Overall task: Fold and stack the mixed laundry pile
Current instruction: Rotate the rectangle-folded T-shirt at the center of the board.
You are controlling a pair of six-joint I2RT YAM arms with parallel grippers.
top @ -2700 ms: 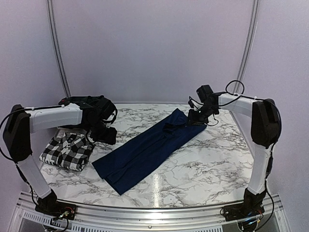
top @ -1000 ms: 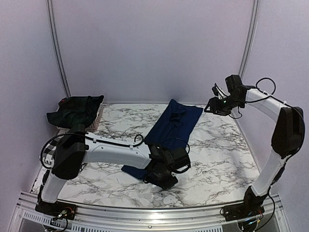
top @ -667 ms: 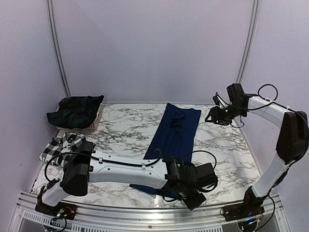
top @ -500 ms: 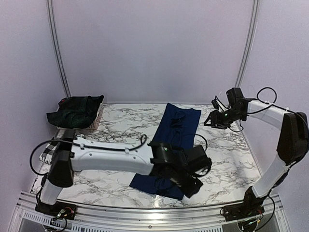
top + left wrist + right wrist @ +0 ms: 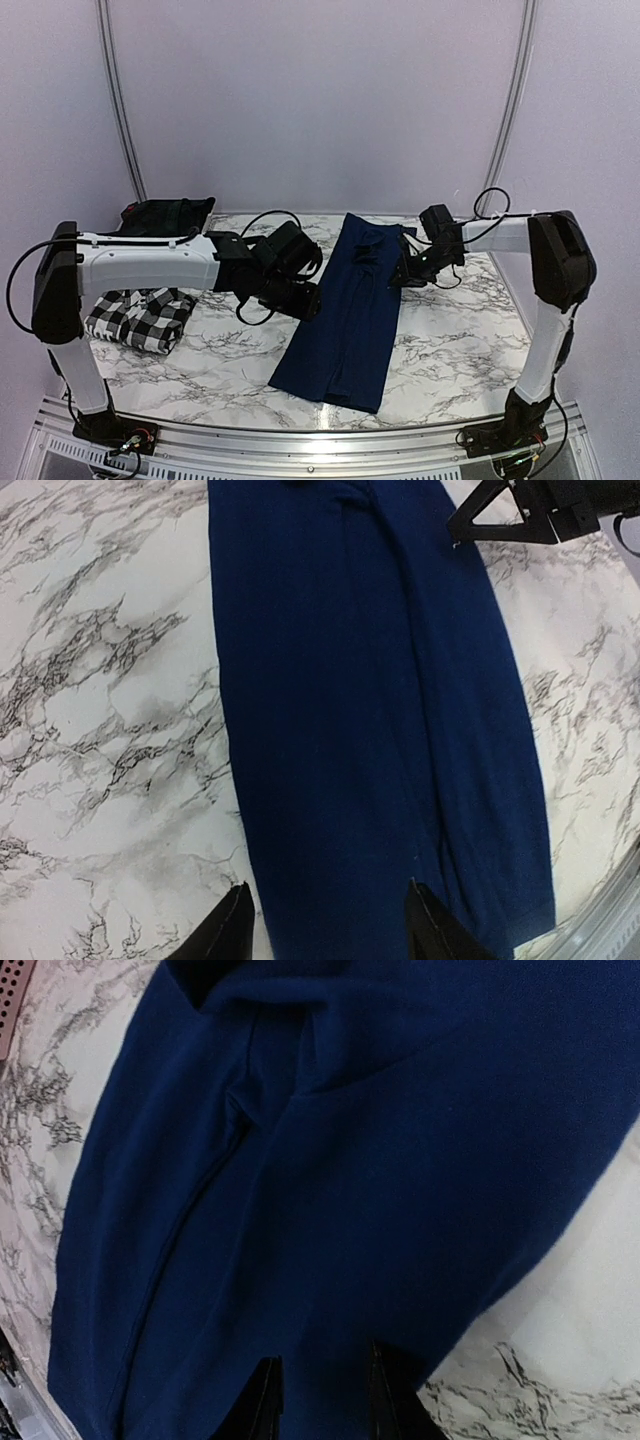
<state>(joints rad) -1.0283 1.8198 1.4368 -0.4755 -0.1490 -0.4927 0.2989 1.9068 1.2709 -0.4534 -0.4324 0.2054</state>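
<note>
The navy blue T-shirt (image 5: 350,310) lies flat as a long strip running from the back of the table to the front edge. My left gripper (image 5: 305,298) hovers over its left edge, open and empty, with cloth below the fingers (image 5: 228,935). My right gripper (image 5: 402,274) is down on the shirt's upper right edge. Its fingers (image 5: 265,1400) stand narrowly apart with navy cloth (image 5: 330,1210) filling the gap, and I cannot tell if it is pinched. The black-and-white check shirt (image 5: 140,318) lies folded at the left. The dark green plaid garment (image 5: 165,214) sits at the back left.
The marble table (image 5: 450,340) ends at a metal rail (image 5: 320,440) along the front. A pink perforated basket (image 5: 10,1000) stands at the back left under the green garment. My left arm (image 5: 150,262) stretches across above the check shirt.
My left arm swung back from the front edge to the shirt's left side with open jaws. My right gripper dropped onto the shirt's upper right edge and its fingers narrowed.
</note>
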